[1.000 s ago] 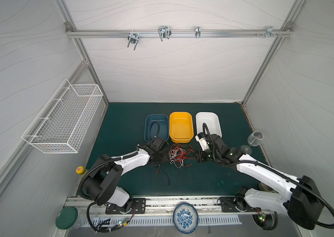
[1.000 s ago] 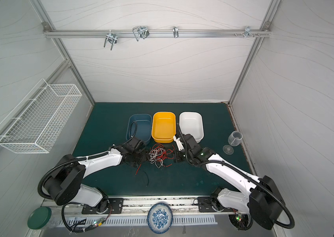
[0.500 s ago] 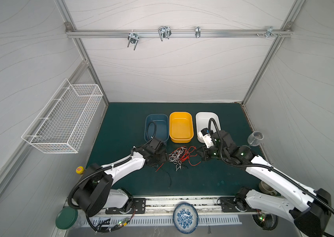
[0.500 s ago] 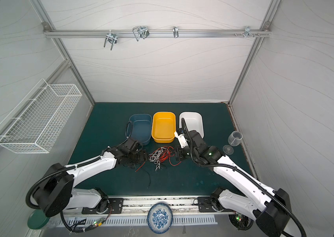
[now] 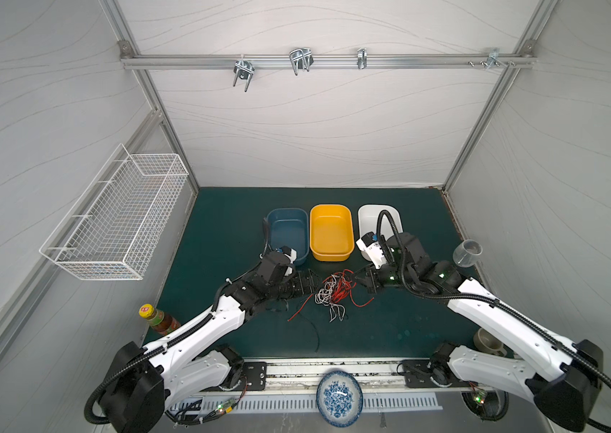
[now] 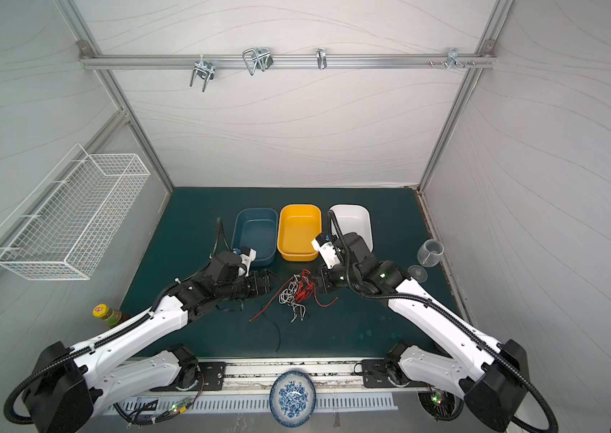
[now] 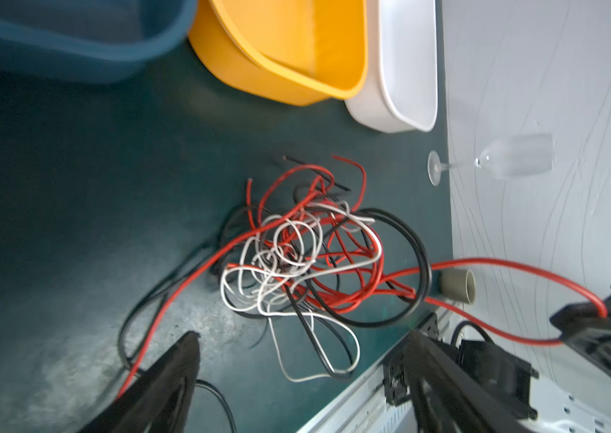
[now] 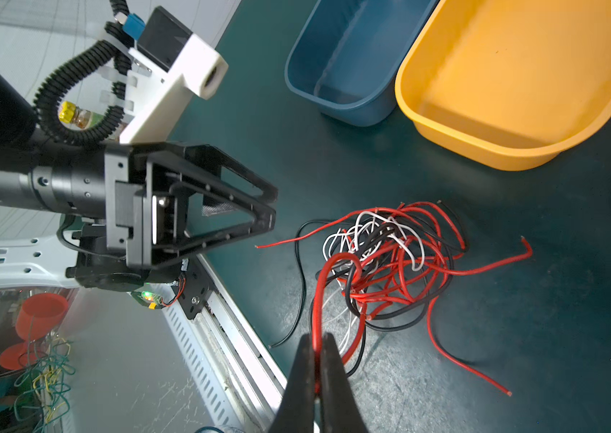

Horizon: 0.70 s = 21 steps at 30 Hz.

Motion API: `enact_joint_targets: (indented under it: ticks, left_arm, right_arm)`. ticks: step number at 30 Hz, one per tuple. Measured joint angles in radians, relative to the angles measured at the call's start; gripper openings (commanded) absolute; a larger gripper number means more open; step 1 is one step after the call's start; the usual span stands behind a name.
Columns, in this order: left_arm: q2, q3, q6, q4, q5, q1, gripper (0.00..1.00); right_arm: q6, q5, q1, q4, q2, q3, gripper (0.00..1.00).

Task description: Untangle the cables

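My right gripper (image 8: pixel 317 339) pinches a loop of one red cable (image 8: pixel 318 296), jaws closed tight on it, the strand arching up out of the tangle. My left gripper (image 7: pixel 302 335) stands with its jaws spread wide, just beside the heap's opposite side. Between the two, the cables (image 5: pixel 334 294), red, white and black, lie knotted together on the dark green mat (image 5: pixel 221 225), about midway between its left and right edges. One black strand (image 8: pixel 302 288) trails off toward the mat's front edge. Just behind the heap, a blue bin (image 5: pixel 268 225), a yellow bin (image 5: pixel 330 257) and a white bin (image 5: pixel 375 208) stand in a row.
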Motion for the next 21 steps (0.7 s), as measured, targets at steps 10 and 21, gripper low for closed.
enact_joint_targets:
  ticks: [10,21]
  left_arm:
    - [0.071,-0.016,0.066,0.066,0.015,-0.072,0.83]
    - [0.133,-0.019,0.121,0.104,-0.018,-0.15,0.73]
  right_arm:
    - [0.002,-0.045,0.008,0.007,0.029,0.0,0.0]
    - [0.013,-0.056,0.04,0.03,0.073,0.0,0.0]
